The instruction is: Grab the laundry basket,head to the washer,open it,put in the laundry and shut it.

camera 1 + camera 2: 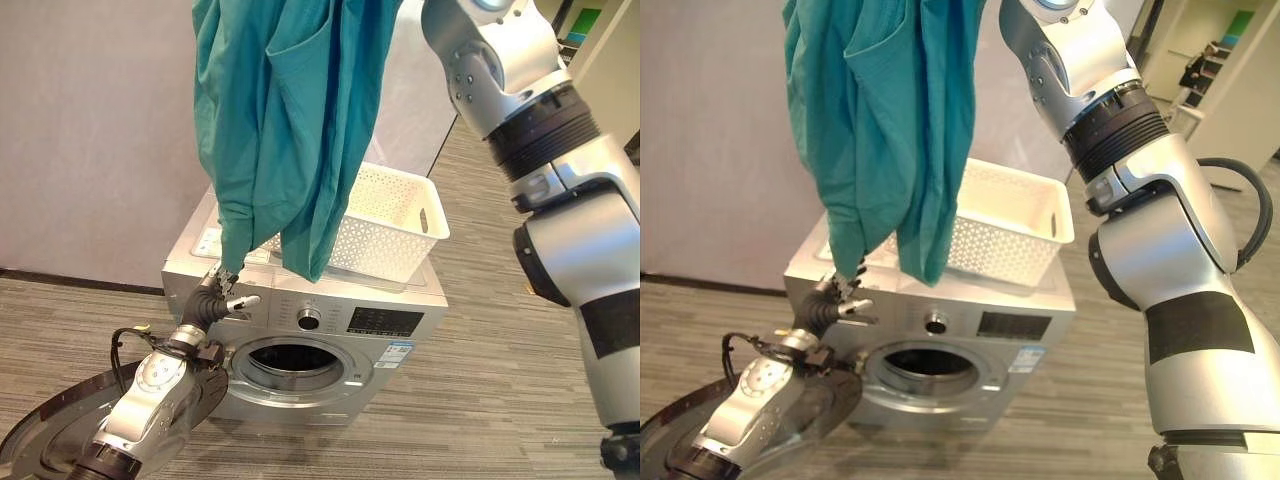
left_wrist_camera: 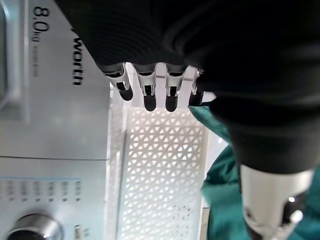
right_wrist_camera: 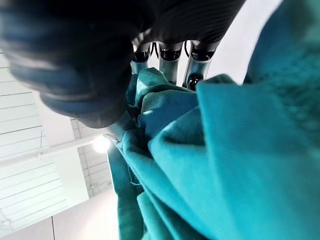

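Note:
A large teal garment (image 1: pixel 290 120) hangs high in front of the silver washer (image 1: pixel 400 300). My right hand (image 3: pixel 165 55) is raised above it, its fingers curled into the bunched cloth. The white laundry basket (image 1: pixel 395 225) stands on top of the washer, partly behind the garment. The washer's round drum opening (image 1: pixel 295 360) is uncovered and its door (image 1: pixel 60 430) is swung out to the left. My left hand (image 1: pixel 218 298) is at the washer's upper front left corner, its fingers spread open just below the garment's narrow lower end (image 1: pixel 852 262), with no cloth yet between its fingers and thumb.
A grey partition wall (image 1: pixel 90 130) stands behind the washer. Striped grey floor (image 1: pixel 500 400) spreads to the right of it. My right arm (image 1: pixel 560 200) rises along the right side.

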Motion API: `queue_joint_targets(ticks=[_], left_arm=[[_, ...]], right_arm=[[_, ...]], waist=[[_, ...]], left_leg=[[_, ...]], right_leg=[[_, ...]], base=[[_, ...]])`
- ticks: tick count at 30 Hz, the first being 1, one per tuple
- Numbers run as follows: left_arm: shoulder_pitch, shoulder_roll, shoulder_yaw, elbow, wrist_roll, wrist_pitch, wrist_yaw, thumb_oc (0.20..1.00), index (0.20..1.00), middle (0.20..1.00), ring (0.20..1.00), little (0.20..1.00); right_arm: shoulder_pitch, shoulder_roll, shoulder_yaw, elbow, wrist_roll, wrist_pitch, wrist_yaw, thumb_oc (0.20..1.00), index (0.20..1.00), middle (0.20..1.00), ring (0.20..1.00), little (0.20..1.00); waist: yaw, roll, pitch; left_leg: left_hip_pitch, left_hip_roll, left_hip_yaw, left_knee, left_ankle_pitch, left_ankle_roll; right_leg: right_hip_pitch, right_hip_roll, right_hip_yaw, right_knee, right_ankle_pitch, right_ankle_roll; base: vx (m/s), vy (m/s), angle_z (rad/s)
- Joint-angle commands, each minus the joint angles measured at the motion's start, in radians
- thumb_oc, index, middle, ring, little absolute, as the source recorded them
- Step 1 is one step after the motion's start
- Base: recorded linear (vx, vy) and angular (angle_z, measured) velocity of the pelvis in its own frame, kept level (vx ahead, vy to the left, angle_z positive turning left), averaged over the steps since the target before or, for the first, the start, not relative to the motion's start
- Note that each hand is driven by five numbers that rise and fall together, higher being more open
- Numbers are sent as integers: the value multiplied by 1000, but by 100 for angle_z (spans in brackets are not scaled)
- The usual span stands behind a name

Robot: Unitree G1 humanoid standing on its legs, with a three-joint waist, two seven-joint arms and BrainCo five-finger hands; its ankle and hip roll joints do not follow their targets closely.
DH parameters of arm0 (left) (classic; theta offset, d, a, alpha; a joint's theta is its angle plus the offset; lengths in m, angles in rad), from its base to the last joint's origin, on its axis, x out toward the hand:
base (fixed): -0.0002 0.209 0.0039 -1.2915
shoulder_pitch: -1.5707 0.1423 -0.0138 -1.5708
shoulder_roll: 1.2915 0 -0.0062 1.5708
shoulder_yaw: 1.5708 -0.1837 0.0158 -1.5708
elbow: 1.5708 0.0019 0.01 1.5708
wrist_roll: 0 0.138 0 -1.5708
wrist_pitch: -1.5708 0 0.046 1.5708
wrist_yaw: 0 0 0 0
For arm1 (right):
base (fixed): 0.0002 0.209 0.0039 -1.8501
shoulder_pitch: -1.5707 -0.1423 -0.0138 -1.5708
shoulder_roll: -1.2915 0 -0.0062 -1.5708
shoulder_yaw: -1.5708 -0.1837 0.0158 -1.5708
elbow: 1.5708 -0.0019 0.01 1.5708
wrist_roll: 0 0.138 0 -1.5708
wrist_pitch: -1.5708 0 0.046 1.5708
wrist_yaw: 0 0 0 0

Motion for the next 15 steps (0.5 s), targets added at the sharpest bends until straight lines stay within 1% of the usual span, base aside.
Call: queue_joint_targets(ticks=[1, 4, 5, 6, 9, 11, 13, 15], left_arm=[[-135, -19, -31, -39, 35, -78, 29, 1000, 1000, 1000, 1000, 1000], [-156, -33, -37, -34, 32, -79, 41, 1000, 1000, 1000, 1000, 1000], [-169, -52, -43, -31, 29, -78, 52, 1000, 1000, 1000, 1000, 1000], [-169, -52, -44, -31, 29, -79, 52, 1000, 1000, 1000, 1000, 1000], [-190, -74, -59, -26, 25, -73, 64, 1000, 1000, 1000, 1000, 1000], [-224, -103, -79, -16, 9, -66, 87, 1000, 1000, 1000, 1000, 1000], [-235, -110, -85, -11, 9, -66, 93, 1000, 1000, 1000, 1000, 1000], [-267, -137, -89, -7, -6, -68, 119, 1000, 1000, 1000, 1000, 1000]], right_arm=[[-70, -48, -6, 26, 59, -45, -6, 200, 200, 200, 200, 200], [-37, -46, -21, 1, 87, -46, 1, 200, 200, 200, 200, 200], [13, -46, -41, -54, 115, -49, 13, 200, 200, 200, 200, 200], [15, -47, -42, -57, 114, -48, 12, 200, 200, 200, 200, 200], [102, -50, -78, -146, 164, -60, 14, 200, 200, 200, 200, 200], [188, -24, -123, -238, 225, -80, 10, 200, 200, 200, 200, 200], [208, -19, -134, -272, 232, -84, 8, 200, 200, 200, 200, 200], [273, 1, -171, -346, 253, -99, -5, 200, 200, 200, 200, 200]], waist=[[11, 23, -62], [6, 22, -62], [0, 22, -60], [0, 22, -60], [-7, 23, -58], [-11, 24, -55], [-10, 24, -55], [-11, 25, -54]], left_leg=[[-67, -3, -21, 3, 36, 34], [-65, -1, -17, 3, 36, 34], [-62, 1, -14, 3, 35, 34], [-61, 2, -13, 3, 35, 34], [-56, 4, -10, 3, 32, 34], [-49, 7, -5, 3, 29, 35], [-48, 7, -4, 3, 29, 36], [-48, 9, -4, 3, 29, 36]], right_leg=[[38, -70, -22, 8, -4, 58], [35, -69, -16, 8, -3, 57], [34, -68, -11, 8, -4, 56], [34, -67, -11, 8, -4, 56], [35, -66, -6, 8, -4, 55], [37, -64, 1, 8, -7, 53], [38, -64, 3, 8, -7, 53], [38, -64, 6, 8, -9, 52]], base=[[-52, 10, -1], [-8, -2, -1], [-24, -5, -4], [-22, -4, -8], [-16, 0, -10], [-11, 0, -2], [0, 0, 0], [0, 0, 0]])
